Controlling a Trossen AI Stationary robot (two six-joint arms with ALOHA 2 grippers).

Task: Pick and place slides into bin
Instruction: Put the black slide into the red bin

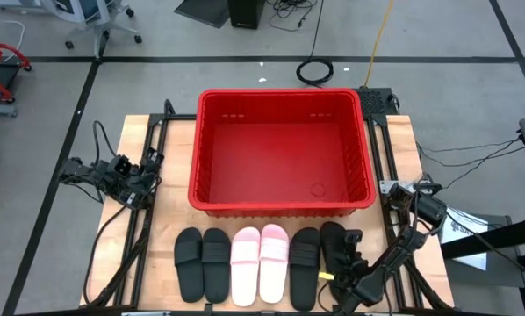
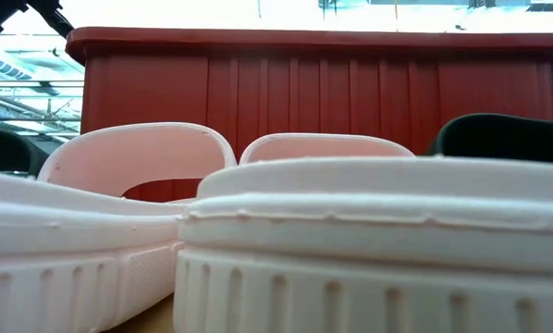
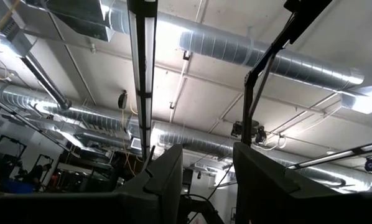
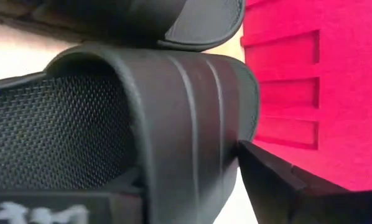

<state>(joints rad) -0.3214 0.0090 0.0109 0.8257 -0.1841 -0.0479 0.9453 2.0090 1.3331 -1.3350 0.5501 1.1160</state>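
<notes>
Pale pink slides (image 2: 369,240) fill the low view, their ribbed soles right against the lens, with the red bin (image 2: 313,88) rising just behind them. From above, six slides lie in a row on the counter (image 1: 135,132) in front of the bin (image 1: 283,206): two black at the left, the pink pair (image 1: 259,263) in the middle, two black at the right. The bin holds no slide.

The step in hand appears to be the first pick. The right tool (image 1: 348,279) sits low over the rightmost black slide (image 1: 335,239). Its wrist view shows that slide's strap (image 4: 173,124) between the fingers, one finger inside the strap's arch and the other (image 4: 285,180) at its outer face; whether they have pinched tight is hard to tell, though contact looks made. The next move calls for a firm squeeze on the strap, a lift clear of the neighbouring slide, then a carry over the bin's thick rim.

The left tool (image 3: 208,186) waits above the counter's left side, pointed at the ceiling, fingers narrowly apart and empty.
</notes>
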